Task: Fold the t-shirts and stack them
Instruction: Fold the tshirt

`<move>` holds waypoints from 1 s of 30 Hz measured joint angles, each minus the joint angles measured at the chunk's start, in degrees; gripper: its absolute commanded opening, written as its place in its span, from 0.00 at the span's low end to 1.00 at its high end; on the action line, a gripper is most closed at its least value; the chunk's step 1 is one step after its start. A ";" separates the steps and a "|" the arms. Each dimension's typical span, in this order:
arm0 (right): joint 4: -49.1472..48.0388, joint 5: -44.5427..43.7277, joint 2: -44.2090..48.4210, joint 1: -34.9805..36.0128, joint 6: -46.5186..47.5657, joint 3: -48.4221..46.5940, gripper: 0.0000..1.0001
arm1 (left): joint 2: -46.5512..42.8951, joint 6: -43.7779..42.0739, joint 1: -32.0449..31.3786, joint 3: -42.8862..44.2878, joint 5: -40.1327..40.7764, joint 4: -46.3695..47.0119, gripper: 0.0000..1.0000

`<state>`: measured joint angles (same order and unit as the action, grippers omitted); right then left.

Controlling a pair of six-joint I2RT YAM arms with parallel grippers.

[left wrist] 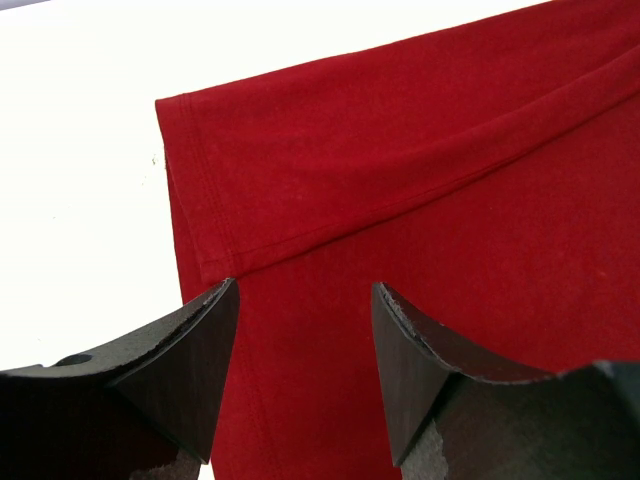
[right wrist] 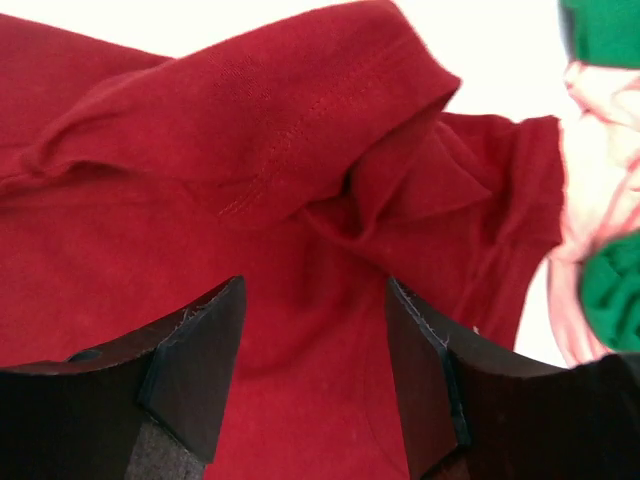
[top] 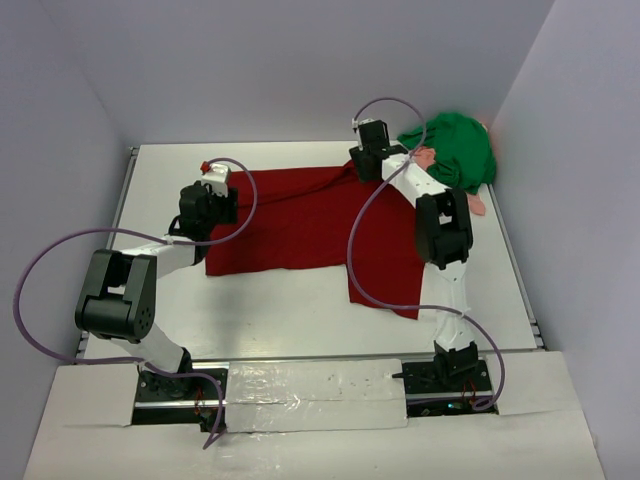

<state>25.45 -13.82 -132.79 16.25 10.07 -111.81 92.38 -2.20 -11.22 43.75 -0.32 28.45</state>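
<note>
Red t-shirt lies under left fingers and right fingers, both spread, seemingly not touching.

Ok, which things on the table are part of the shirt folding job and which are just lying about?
Part of the job: dark red t-shirt, green t-shirt, pink cloth at its edge.
Not part of it: table, taped strip along its near edge.

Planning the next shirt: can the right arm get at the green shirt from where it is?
Probably yes. The right gripper hangs open over the red shirt's bunched corner, right beside the green shirt; only pink cloth lies between.
</note>
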 measured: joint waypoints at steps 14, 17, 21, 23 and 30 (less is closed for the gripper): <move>1.81 7.56 3.58 0.76 -2.58 0.07 0.64 | 0.00 -0.02 -0.04 0.00 0.00 0.00 0.64; 2.62 9.18 2.14 0.76 -3.50 -2.86 0.63 | 0.00 -0.04 -0.04 0.00 0.00 0.00 0.64; 3.41 10.75 0.63 0.74 -4.72 -4.46 0.63 | 0.00 -0.13 -0.04 0.00 0.00 0.00 0.64; 4.68 11.54 0.00 0.72 -5.46 -5.18 0.63 | 0.00 -0.22 -0.04 0.00 0.00 0.00 0.64; 7.15 11.72 -3.39 0.17 -7.21 -9.44 0.63 | 0.00 -0.26 -0.04 0.00 0.00 0.00 0.64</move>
<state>32.60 -2.11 -136.18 16.43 2.85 -121.25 92.38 -2.46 -11.27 43.75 -0.32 28.45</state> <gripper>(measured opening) 0.631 0.643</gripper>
